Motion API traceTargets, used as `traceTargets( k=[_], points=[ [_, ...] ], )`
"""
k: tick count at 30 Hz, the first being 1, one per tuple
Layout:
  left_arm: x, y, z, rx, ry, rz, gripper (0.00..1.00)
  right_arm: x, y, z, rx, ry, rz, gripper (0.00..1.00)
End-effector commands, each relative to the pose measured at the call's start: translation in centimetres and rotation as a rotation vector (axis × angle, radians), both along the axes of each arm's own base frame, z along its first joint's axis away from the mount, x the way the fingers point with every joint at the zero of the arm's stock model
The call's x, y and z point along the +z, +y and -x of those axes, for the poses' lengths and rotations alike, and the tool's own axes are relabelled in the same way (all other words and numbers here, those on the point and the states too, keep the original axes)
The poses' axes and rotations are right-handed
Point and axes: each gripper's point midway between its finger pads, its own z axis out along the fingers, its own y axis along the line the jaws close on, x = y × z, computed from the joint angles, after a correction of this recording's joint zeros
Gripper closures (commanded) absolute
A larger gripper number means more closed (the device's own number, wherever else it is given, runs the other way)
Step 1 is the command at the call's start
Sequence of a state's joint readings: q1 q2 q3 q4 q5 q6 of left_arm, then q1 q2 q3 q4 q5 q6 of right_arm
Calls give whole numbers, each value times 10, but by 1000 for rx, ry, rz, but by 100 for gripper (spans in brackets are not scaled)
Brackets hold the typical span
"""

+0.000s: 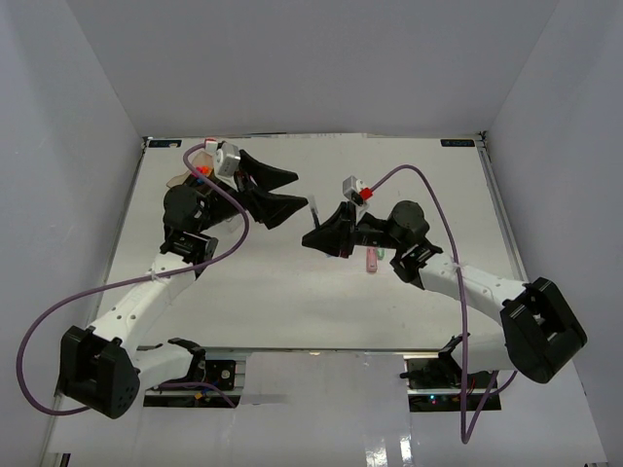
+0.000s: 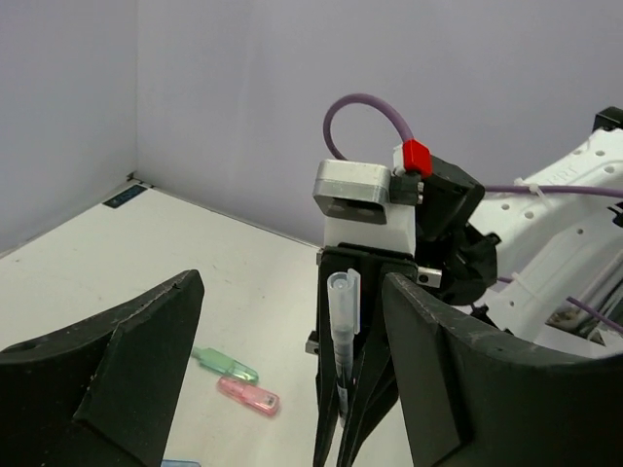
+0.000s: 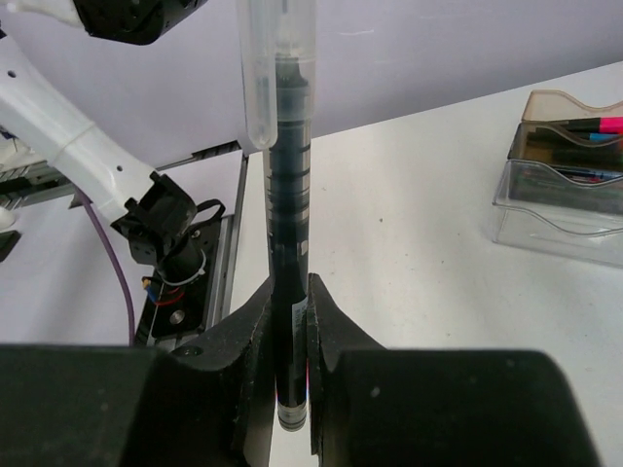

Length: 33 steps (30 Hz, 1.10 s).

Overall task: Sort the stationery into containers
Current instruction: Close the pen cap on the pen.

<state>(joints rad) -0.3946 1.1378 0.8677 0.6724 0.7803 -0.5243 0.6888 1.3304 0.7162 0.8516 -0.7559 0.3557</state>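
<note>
Quick count of what's on the counter (image 1: 292,302): two arms, one pen, two loose markers, one organiser tray.

The pen (image 3: 289,243) is the only thing being held. The right jaws are pinched tight on the lower end of its dark barrel, and it stands upright with the clear cap on top, near the middle of the counter.

The left jaws are spread wide with nothing in them. They sit around 11 o'clock from the pen, pointing at it, close but not touching.

The two loose markers lie side by side at about 4 o'clock from the pen, half tucked under the right arm (image 1: 477,282). One is a mint green marker (image 2: 226,365) and the other a pink marker (image 2: 249,394).

The organiser tray (image 3: 560,209) is off at 10 o'clock in the far corner. I count three compartments from the right wrist view: amber, smoky grey and clear. There are pink and blue bits inside, but I can't tell how many.

From above, the left arm (image 1: 146,292) and its purple cable (image 1: 234,209) cover most of the tray.

A blue sliver shows at the bottom edge of the left wrist view, and I can't tell what it is.
</note>
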Motion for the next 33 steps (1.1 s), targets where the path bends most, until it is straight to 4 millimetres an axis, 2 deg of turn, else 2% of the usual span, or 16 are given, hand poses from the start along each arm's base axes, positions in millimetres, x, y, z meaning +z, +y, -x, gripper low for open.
traceTargets(
  k=[1, 6, 15, 24, 28, 33],
  points=[
    [3, -3, 17, -86, -13, -32, 15, 26, -1, 11, 59, -76, -27, 92],
    [7, -3, 22, -107, -19, -20, 15, 28, 2, 14, 100, -74, -26, 92],
    [8, -2, 19, -104, 27, 27, 20, 38, 7, 10, 117, -94, -35, 92],
    [12, -6, 7, -88, 70, 66, 24, 35, 11, 8, 131, -91, -28, 92],
    [16, -8, 2, -74, 63, 54, 27, 33, 12, 7, 135, -88, -25, 92],
    [14, -11, -4, -73, 85, 37, 35, 30, 15, 6, 148, -84, -21, 92]
  ],
)
